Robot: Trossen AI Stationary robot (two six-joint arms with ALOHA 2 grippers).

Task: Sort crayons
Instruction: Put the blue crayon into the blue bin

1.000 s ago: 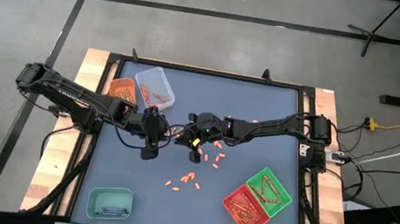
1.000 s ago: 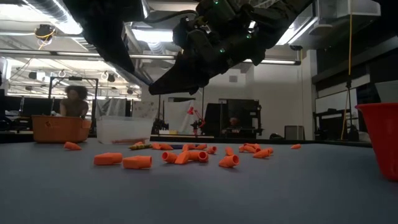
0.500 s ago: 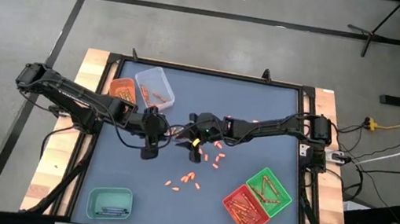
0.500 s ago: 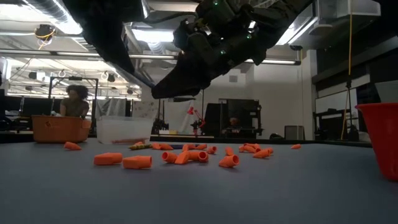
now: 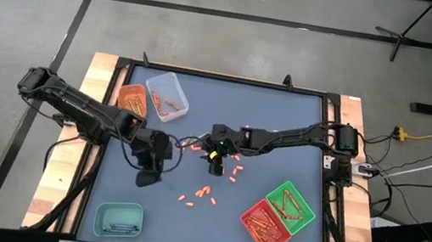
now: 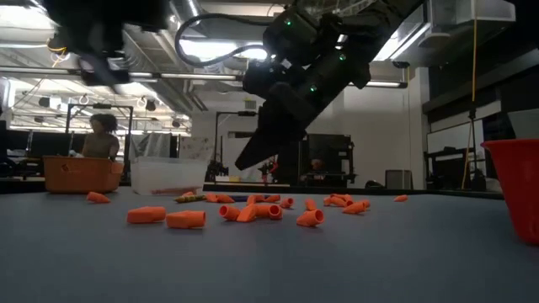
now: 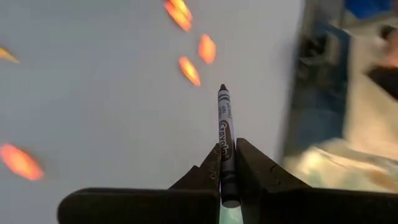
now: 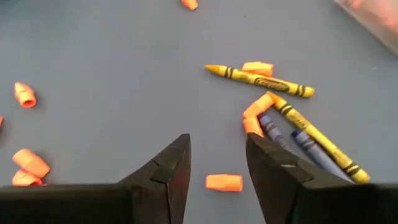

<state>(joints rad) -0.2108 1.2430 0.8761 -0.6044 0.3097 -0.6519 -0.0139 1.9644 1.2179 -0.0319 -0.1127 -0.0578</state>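
A dark crayon [image 7: 224,140] is pinched between the left gripper [image 7: 225,163] fingers, its tip pointing out ahead of them. Yellow and blue crayons [image 8: 292,124] lie on the bench [image 8: 112,56] just ahead of the right gripper [image 8: 217,158], whose fingers are spread and hold nothing. Orange pencil-cap erasers [image 8: 224,182] lie scattered around it.

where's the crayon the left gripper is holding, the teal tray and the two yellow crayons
dark crayon [image 7: 224,146], left wrist view, on its printed wrapper, ahead of the left gripper's fingers
teal tray [image 5: 101,210], high view, on its left rim
yellow crayons [image 8: 261,79], right wrist view, on the upper one's wrapper; the other [image 8: 317,139], mid-length
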